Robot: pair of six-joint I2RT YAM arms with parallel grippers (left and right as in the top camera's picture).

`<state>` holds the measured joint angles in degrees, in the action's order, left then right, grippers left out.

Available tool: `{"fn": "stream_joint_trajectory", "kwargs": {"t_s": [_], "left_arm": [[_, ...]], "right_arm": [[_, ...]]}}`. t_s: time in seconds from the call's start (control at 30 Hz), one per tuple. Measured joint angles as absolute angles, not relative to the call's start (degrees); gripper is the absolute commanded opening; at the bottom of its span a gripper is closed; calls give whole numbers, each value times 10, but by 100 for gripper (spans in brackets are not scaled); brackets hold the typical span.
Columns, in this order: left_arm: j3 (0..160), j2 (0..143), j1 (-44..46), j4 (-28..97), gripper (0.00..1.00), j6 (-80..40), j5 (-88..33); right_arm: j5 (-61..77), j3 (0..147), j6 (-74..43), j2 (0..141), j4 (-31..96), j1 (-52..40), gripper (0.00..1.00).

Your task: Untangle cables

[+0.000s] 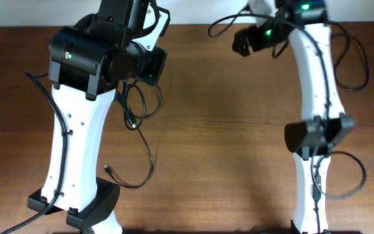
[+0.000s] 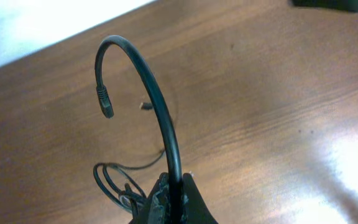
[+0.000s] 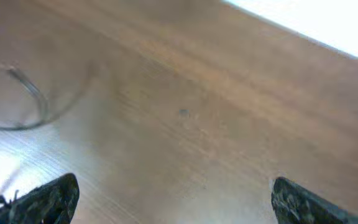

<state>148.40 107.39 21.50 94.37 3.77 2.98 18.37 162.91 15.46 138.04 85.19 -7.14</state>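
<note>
The left arm rises from its base at the near edge of the tabletop (image 1: 226,130) and leans forward, its bulky black wrist folded over so that from above it hides its own tool. From the wrist view, the left tool (image 2: 174,190) is clamped tight on a black cable (image 2: 160,106). That cable stands up out of the closed fingers, arches over to the left and droops to a small ribbed plug (image 2: 105,102) hanging in the air clear of the wood.

Apart from one at the far right of the table, the rest of the cables (image 1: 137,107) lie in a loose cluster of loops just beside the left wrist. One strand (image 1: 151,156) sweeps in a wide curve back toward the left arm's base and ends in a small plug end (image 1: 108,168) lying flat on the wood.

The right arm stretches nearly straight up the right side, from its base past a dark elbow joint to the far edge, where its wrist turns inward to the left. The right tool (image 3: 174,186) is spread wide and holds nothing, with only bare wood between its fingers (image 3: 48,199). A thin curved strand (image 3: 33,102) lies blurred on the wood off to its left, well apart from it.
</note>
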Motion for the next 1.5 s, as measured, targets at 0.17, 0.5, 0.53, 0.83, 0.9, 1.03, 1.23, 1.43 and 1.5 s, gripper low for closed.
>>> {"fn": "stream_joint_trajectory", "kwargs": {"t_s": [0.17,0.5,0.53,0.83,0.9,1.03,1.23,1.43,1.5], "left_arm": [[1497,1076,215,905,0,36,30],[1610,1082,215,870,0,34,92],[1610,1084,212,863,0,34,101],[1610,1149,107,804,0,34,111],[1610,1173,92,796,0,34,101],[1608,1196,90,786,0,34,83],[1608,1194,90,782,0,30,67],[1608,1194,90,748,0,27,61],[1609,1193,90,742,0,23,59]], "right_arm": [[183,1675,157,1311,930,-80,99],[168,1667,168,1327,952,-244,98],[165,1667,167,1327,954,-260,99],[118,1667,165,1327,970,-318,99],[114,1667,165,1326,967,-317,98],[115,1666,165,1316,907,-320,99],[115,1667,165,1284,786,-346,98],[115,1664,165,1284,735,-357,99],[115,1664,165,1288,733,-357,99]]}}
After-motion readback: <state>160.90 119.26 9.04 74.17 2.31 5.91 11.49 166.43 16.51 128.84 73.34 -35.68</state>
